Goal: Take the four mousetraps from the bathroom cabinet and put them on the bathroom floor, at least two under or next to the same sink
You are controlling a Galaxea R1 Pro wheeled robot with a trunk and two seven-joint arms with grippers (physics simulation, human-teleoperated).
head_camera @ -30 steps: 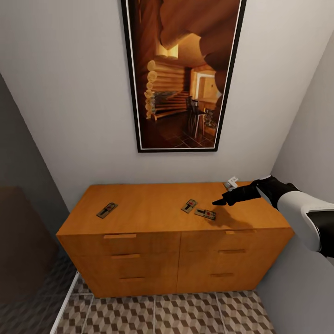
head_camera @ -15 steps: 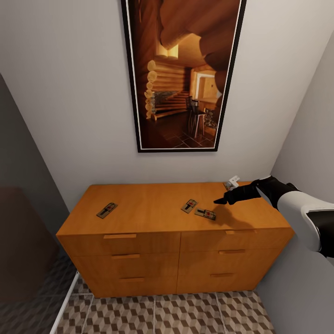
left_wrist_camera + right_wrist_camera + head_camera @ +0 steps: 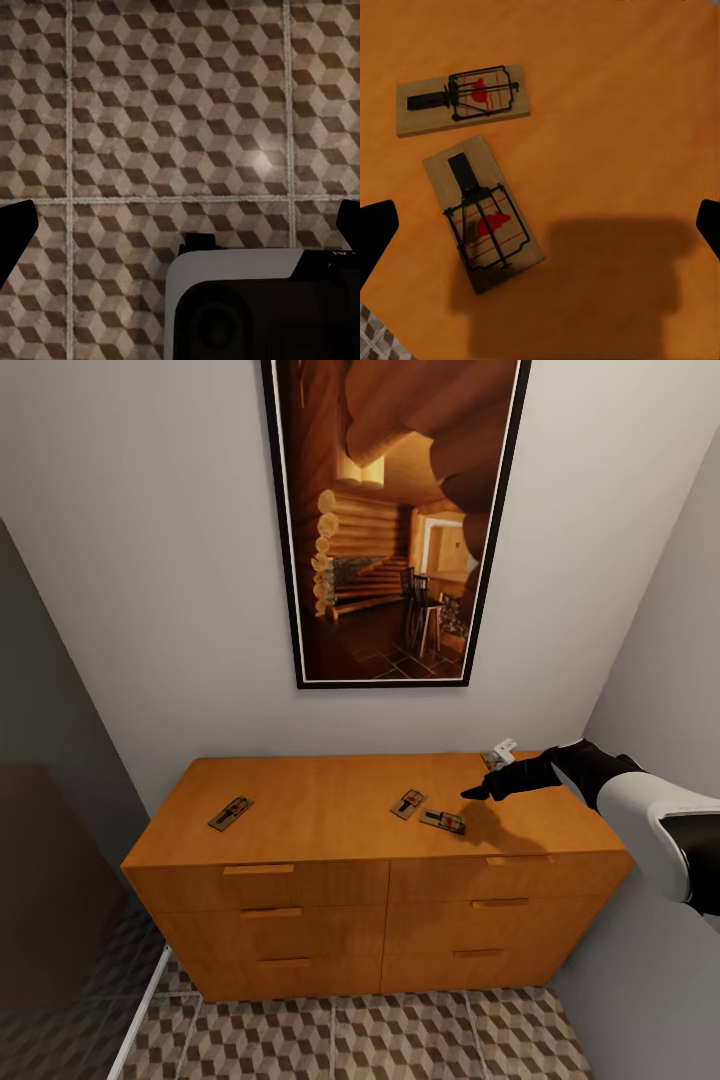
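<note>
The orange-brown cabinet [image 3: 320, 800] stands against the wall with mousetraps on its top. One mousetrap [image 3: 231, 813] lies at the left. Two more lie close together right of centre, one mousetrap [image 3: 408, 803] [image 3: 463, 99] and another mousetrap [image 3: 442, 821] [image 3: 484, 225]. A small pale piece [image 3: 498, 751] at the back right is part of my right gripper. My right gripper [image 3: 472, 793] [image 3: 540, 232] hovers open just right of the pair, holding nothing. My left gripper [image 3: 180, 225] hangs open over the bathroom floor [image 3: 180, 112], holding nothing.
A tall framed picture [image 3: 395, 520] hangs above the cabinet. Walls close in on both sides, and a dark block [image 3: 50, 880] stands at the left. Cube-patterned tiles [image 3: 400, 1040] run in front of the drawers. A grey-white robot part [image 3: 247, 300] sits low in the left wrist view.
My right gripper has edged very slightly upward over the cabinet top. The mousetraps have not moved.
</note>
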